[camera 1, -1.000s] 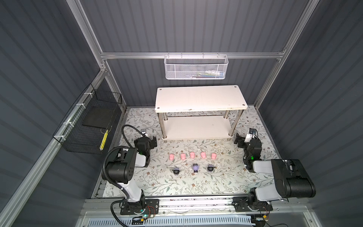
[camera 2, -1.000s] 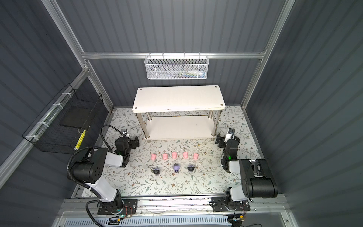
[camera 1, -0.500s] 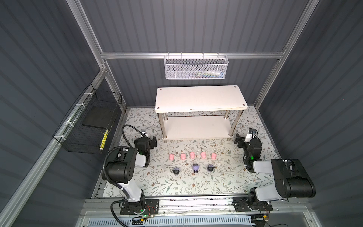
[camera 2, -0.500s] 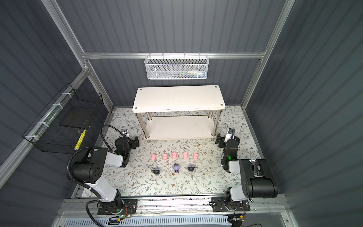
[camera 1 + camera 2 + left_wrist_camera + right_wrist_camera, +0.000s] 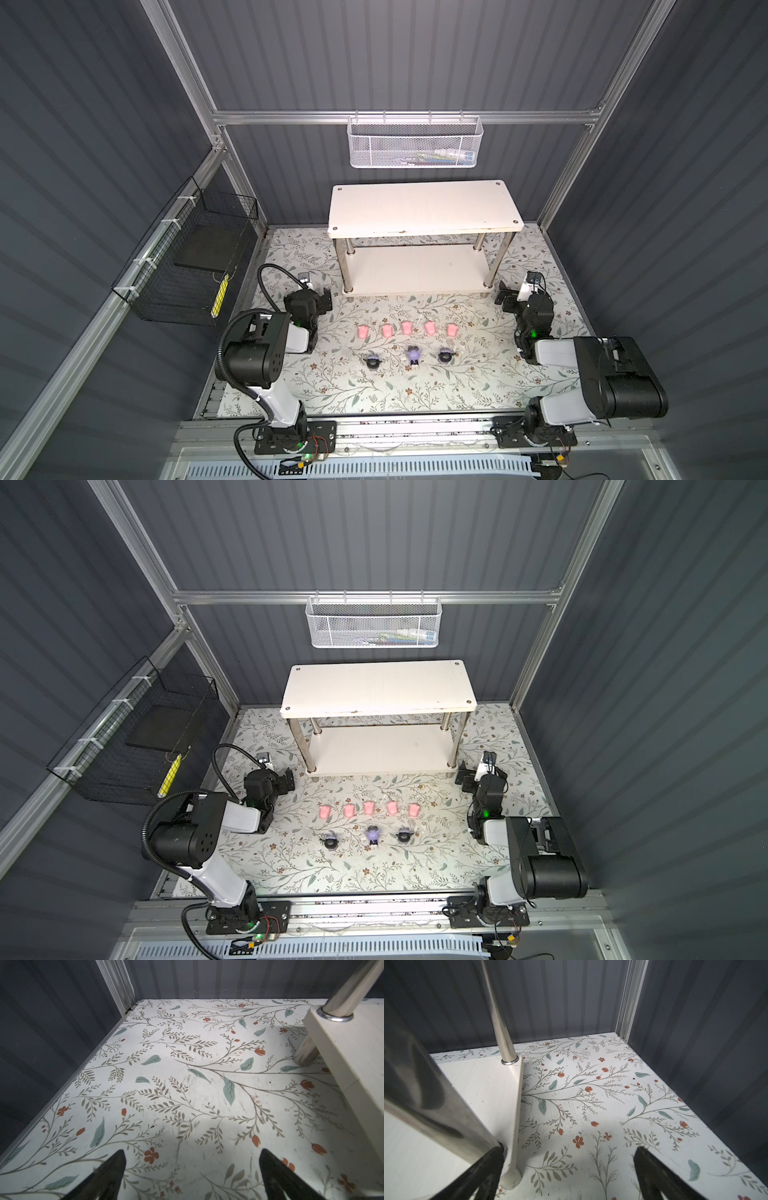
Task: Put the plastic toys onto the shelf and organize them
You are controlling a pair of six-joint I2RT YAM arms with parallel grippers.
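Gaping wide and empty, the left gripper [image 5: 192, 1154] and right gripper [image 5: 568, 1149] sit beside the front corners of the shelf [image 5: 424, 208]. The plastic toys [image 5: 407, 328] stand in two rows on the floral mat [image 5: 415, 395] before it. Close spacing means a wide finger could topple a neighbour.

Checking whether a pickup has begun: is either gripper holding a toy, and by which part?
Nothing is held. The left gripper and right gripper are open and empty; the toys sit before the shelf, apart from both.
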